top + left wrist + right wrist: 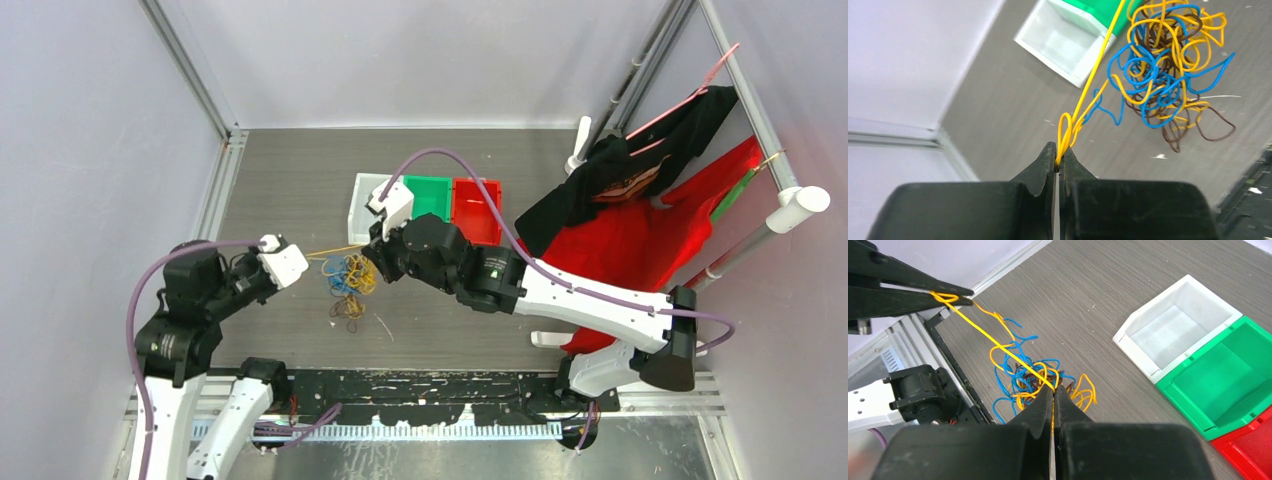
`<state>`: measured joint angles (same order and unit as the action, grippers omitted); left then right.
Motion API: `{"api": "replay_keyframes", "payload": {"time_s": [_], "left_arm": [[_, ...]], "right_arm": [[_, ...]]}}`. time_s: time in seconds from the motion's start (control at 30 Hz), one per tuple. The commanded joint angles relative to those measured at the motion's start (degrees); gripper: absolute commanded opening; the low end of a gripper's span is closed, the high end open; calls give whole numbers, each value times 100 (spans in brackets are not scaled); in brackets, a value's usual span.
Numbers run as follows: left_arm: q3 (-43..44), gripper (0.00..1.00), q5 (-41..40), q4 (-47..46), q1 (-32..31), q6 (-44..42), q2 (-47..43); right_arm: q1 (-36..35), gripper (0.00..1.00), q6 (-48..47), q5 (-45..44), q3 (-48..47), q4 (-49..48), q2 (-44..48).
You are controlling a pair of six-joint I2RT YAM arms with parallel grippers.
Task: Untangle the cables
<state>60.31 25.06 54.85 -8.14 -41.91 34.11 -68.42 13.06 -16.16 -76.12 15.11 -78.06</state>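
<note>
A tangle of thin yellow-orange, blue and dark brown cables hangs between the two grippers over the grey table; a few brown loops lie below it. The tangle shows in the left wrist view and the right wrist view. One yellow cable is stretched taut between the grippers. My left gripper is shut on a looped end of the yellow cable. My right gripper is shut on the same yellow cable at the tangle's edge.
A white bin, a green bin and a red bin stand in a row behind the tangle. Black and red clothes hang on a rack at the right. A black rail runs along the near edge.
</note>
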Motion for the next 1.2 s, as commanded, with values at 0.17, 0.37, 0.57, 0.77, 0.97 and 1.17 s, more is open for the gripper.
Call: {"api": "replay_keyframes", "payload": {"time_s": [0.17, 0.37, 0.57, 0.77, 0.97, 1.17], "left_arm": [[233, 0, -322, -1168, 93, 225, -388], [913, 0, 424, -371, 96, 1810, 172], [1605, 0, 499, 239, 93, 2963, 788], [1677, 0, 187, 41, 92, 3140, 741], [1745, 0, 425, 0, 93, 3204, 752], [1886, 0, 559, -7, 93, 3420, 881]], "right_arm": [[145, 6, -199, -267, -231, 377, -205], [138, 38, 664, 124, 992, -2298, 74], [54, 57, 898, 334, 1572, -3557, 130], [-150, 68, 671, 623, 2221, -4300, 449], [-141, 73, 742, 555, 2078, -4128, 445], [-134, 71, 857, 642, 1869, -4059, 455]]}}
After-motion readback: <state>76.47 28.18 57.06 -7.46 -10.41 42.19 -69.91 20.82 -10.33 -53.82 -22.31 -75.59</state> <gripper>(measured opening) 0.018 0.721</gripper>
